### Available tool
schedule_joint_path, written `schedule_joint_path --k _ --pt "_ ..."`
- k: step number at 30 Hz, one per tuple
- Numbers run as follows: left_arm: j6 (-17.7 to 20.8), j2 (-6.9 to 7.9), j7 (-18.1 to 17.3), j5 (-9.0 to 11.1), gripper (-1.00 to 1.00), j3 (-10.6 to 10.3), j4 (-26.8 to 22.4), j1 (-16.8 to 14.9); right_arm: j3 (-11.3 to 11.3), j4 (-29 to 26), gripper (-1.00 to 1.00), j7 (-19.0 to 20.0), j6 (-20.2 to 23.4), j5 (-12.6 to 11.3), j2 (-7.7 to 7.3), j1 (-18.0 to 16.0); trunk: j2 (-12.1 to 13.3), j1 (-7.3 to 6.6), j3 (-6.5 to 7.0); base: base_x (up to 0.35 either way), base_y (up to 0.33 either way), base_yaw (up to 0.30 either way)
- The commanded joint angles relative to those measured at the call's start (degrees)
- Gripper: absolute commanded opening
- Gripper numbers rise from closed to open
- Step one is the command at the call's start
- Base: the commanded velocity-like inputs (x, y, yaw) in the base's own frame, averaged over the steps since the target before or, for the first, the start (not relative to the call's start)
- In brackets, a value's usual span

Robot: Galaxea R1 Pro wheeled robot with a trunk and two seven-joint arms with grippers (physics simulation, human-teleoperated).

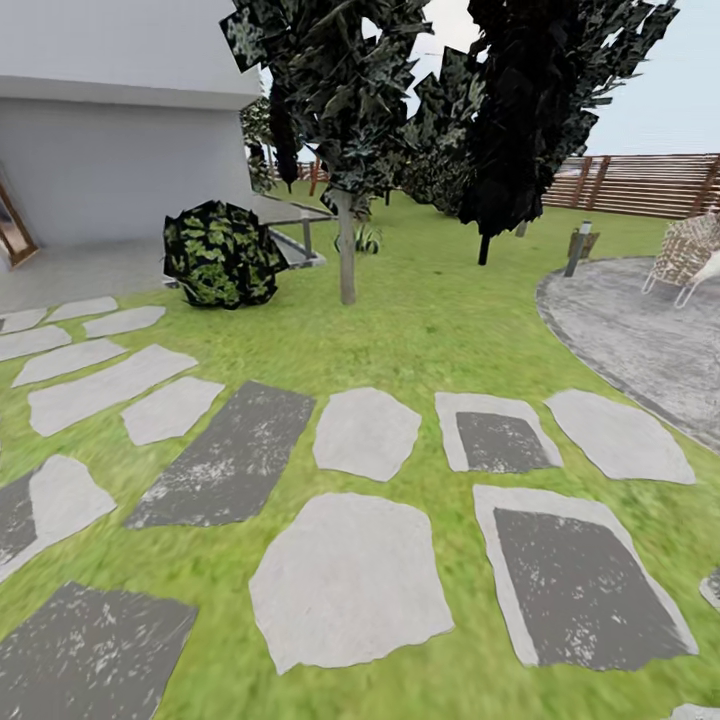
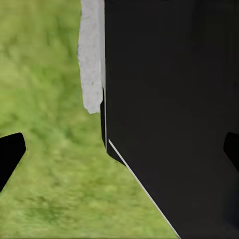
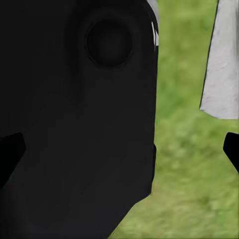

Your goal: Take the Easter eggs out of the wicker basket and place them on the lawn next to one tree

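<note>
The lawn [image 1: 440, 330] spreads ahead of me in the head view, crossed by stepping stones. A tree [image 1: 347, 262] with a straight pale trunk and dark mottled leaves stands on the grass at the middle back. The Easter eggs and the wicker basket are out of view. In the left wrist view my left gripper [image 2: 119, 154] is open, its dark fingertips [image 2: 10, 155] wide apart with nothing between them, over grass and beside my black body. In the right wrist view my right gripper [image 3: 119, 152] is open and empty too, with a fingertip [image 3: 10, 152] at each side edge of the frame.
Grey and dark stepping stones [image 1: 350, 580] lie across the near grass. A round bush [image 1: 220, 255] sits left of the tree, before the grey house wall [image 1: 120, 170]. A black conifer [image 1: 484, 245] stands further right. The stone patio [image 1: 640, 330] holds a wicker chair [image 1: 690, 255]; a wooden fence [image 1: 640, 185] closes the back.
</note>
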Motion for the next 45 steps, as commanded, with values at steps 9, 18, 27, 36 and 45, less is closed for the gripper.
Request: schedule_joint_path --k 9,18,27,36,45 --pt "0.0 0.00 0.0 0.1 1.00 0.0 0.0 0.0 0.1 0.1 1.00 0.0 -0.2 0.0 0.03 0.0 0.0 0.03 0.15 0.342 0.000 -0.300" --pt "0.0 0.00 0.0 0.1 1.00 0.0 0.0 0.0 0.1 0.1 1.00 0.0 -0.2 0.0 0.03 0.0 0.0 0.03 0.35 0.339 0.000 -0.300" --pt "0.0 0.00 0.0 0.1 1.00 0.0 0.0 0.0 0.1 0.1 1.00 0.0 -0.2 0.0 0.03 0.0 0.0 0.03 0.55 0.330 0.000 -0.300" --pt "0.0 0.00 0.0 0.1 1.00 0.0 0.0 0.0 0.1 0.1 1.00 0.0 -0.2 0.0 0.03 0.0 0.0 0.03 0.74 0.325 0.000 -0.300" --pt "0.0 0.00 0.0 0.1 1.00 0.0 0.0 0.0 0.1 0.1 1.00 0.0 -0.3 -0.1 -0.14 0.0 0.0 0.03 0.95 0.323 0.000 -0.300"
